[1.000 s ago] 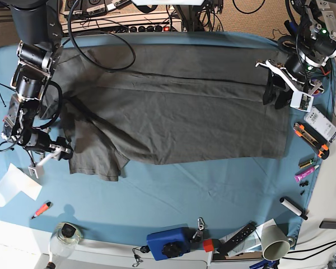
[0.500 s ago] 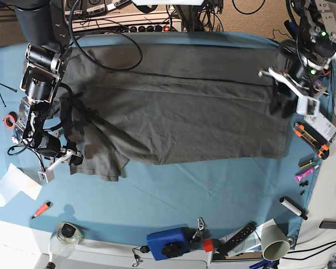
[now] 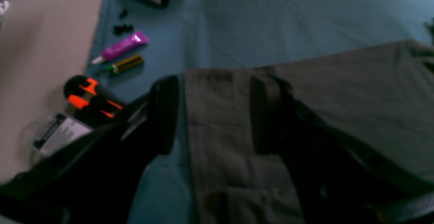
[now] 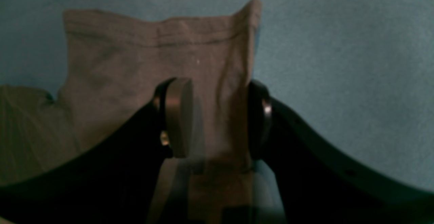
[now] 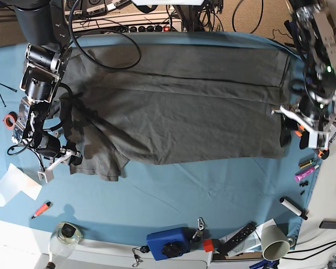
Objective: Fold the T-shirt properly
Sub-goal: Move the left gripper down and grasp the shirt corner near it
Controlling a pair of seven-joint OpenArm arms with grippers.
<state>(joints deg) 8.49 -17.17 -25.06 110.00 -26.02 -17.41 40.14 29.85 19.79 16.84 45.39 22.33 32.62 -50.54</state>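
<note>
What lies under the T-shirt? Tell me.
The T-shirt lies spread on the blue-teal cloth, which shows all round it. Whatever is beneath its middle is covered and cannot be seen.

A blue-teal cloth (image 5: 173, 190) covers the table (image 5: 11, 238), whose pale top shows bare along the near edge and at the right side. Beyond the far edge lies a power strip (image 5: 123, 25) amid black cables (image 5: 101, 50), with brownish floor (image 5: 252, 17) behind. The light is even in the base view; both wrist views are dim and rather blurred.
</note>
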